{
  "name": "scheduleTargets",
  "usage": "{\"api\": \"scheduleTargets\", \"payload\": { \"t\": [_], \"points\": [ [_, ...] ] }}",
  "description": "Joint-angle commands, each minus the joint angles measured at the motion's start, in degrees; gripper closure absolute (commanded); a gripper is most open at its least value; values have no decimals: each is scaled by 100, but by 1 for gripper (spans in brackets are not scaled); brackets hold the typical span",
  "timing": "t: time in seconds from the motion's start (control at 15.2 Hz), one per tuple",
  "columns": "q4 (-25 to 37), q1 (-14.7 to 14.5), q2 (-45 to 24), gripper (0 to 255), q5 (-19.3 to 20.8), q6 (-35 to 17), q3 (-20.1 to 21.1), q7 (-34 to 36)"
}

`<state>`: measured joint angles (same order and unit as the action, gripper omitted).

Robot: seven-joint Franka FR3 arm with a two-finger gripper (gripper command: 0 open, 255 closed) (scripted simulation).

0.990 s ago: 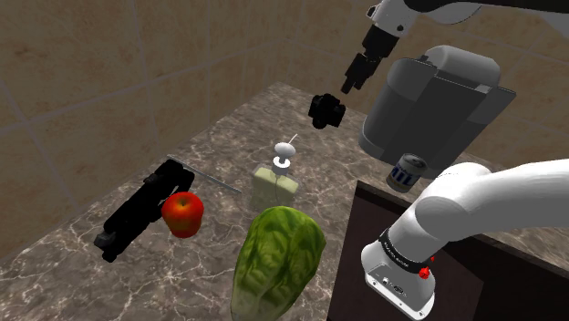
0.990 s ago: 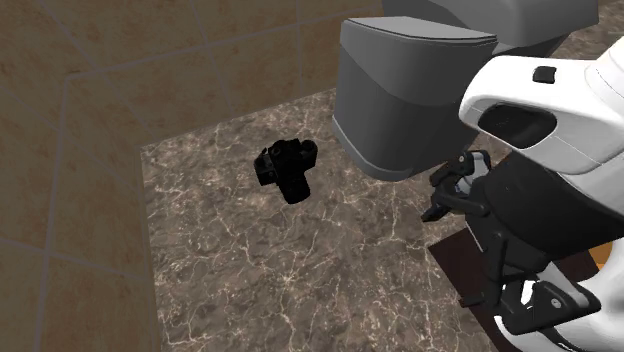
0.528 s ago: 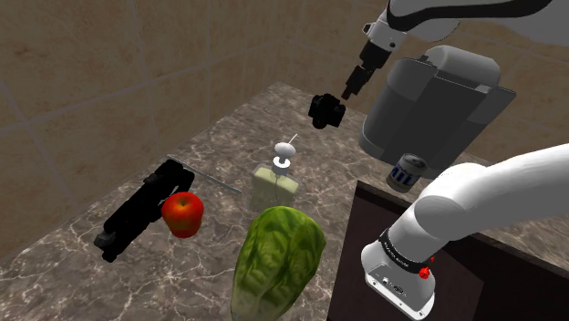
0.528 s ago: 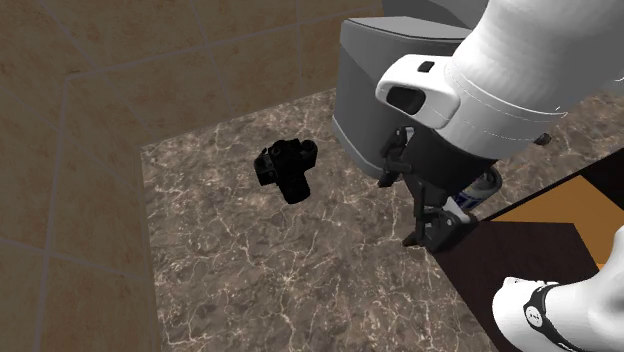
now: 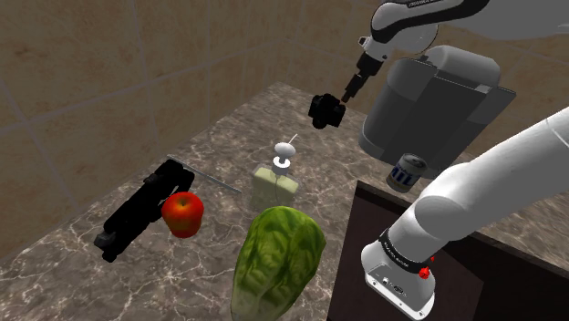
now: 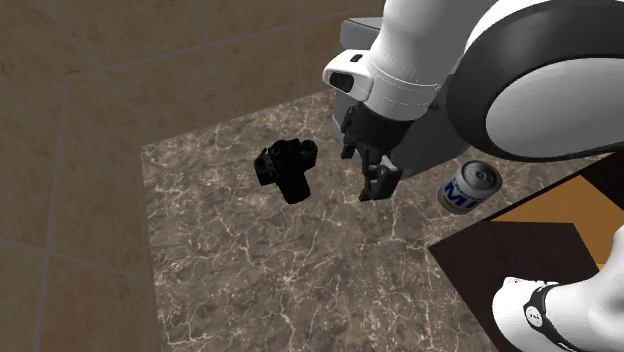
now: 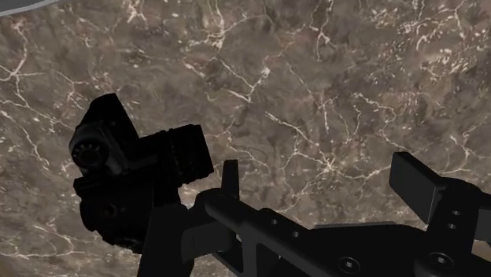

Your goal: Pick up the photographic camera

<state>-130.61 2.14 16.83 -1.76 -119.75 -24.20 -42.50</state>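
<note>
The photographic camera (image 5: 325,110) is small and black and sits on the brown marble counter (image 5: 228,146), near the tiled wall. It is also seen from above (image 6: 286,168), with its lens pointing toward the counter's near side. My black gripper (image 5: 351,91) hangs just beside and a little above it, between the camera and a grey appliance. The gripper (image 6: 375,188) is open and holds nothing. In the wrist view the camera (image 7: 134,181) lies off to the side of one finger (image 7: 230,179), outside the gap of the gripper (image 7: 321,182).
A big grey appliance (image 5: 433,105) stands close behind the gripper, with a blue and white can (image 6: 470,187) standing at its foot. Farther along the counter are a pump bottle (image 5: 274,182), a lettuce (image 5: 278,260), a red apple (image 5: 183,213) and a long black object (image 5: 137,210).
The arm has swung toward the camera, so the gripper has gone from over the stand side to just beside it. The can has come into sight. The camera has not moved.
</note>
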Motion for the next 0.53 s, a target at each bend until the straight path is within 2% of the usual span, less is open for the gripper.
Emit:
{"api": "scheduleTargets", "payload": {
  "t": [0.0, 0.46],
  "points": [
    [266, -26, -406, 0, -162, -107, -203, -387],
    [1387, 78, -2062, 0, -1160, -319, -707, -1854]
  ]
}}
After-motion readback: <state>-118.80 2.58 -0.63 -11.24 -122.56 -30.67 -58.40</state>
